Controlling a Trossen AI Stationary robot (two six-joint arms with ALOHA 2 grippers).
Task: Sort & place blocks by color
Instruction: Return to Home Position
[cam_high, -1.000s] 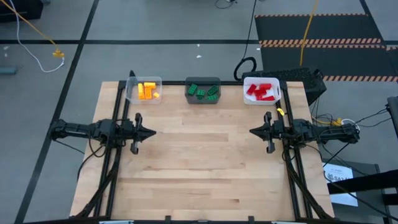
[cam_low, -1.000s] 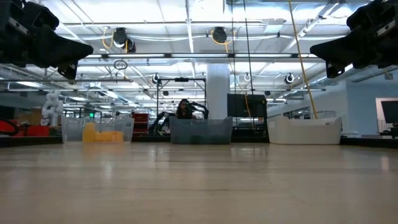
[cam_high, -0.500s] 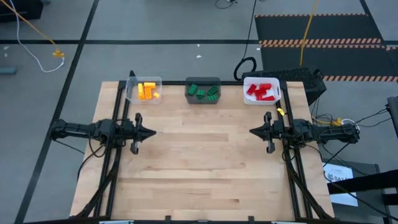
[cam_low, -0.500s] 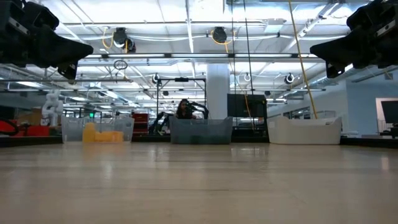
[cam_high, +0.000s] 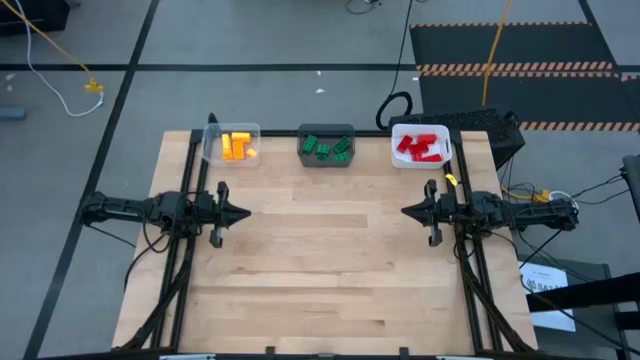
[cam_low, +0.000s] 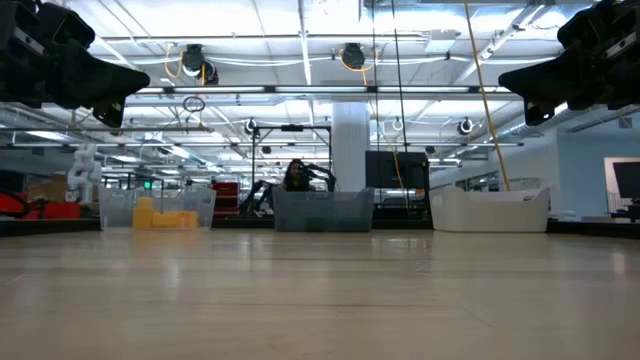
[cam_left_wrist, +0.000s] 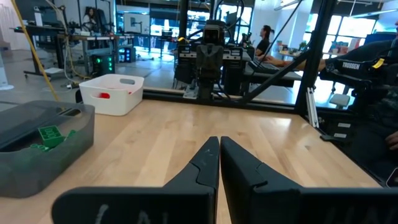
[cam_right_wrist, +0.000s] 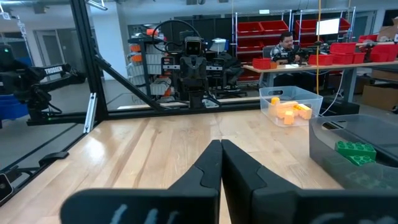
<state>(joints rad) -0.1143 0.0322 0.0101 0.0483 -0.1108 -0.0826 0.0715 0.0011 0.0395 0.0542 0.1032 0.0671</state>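
Three bins stand in a row along the table's far edge. The clear bin (cam_high: 232, 146) holds the orange-yellow blocks (cam_high: 236, 147), the dark grey bin (cam_high: 327, 146) the green blocks (cam_high: 327, 147), the white bin (cam_high: 421, 147) the red blocks (cam_high: 419, 147). My left gripper (cam_high: 245, 212) hangs shut above the table's left side, pointing right. My right gripper (cam_high: 405, 211) hangs shut above the right side, pointing left. Both are raised off the wood and hold nothing. The shut fingers show in the left wrist view (cam_left_wrist: 219, 149) and the right wrist view (cam_right_wrist: 221, 151).
The wooden table (cam_high: 320, 270) is bare between the arms and toward the near edge. Black frame rails run along its left and right sides. Cables and a hazard-striped mat lie on the floor beyond. People sit at desks in the room behind.
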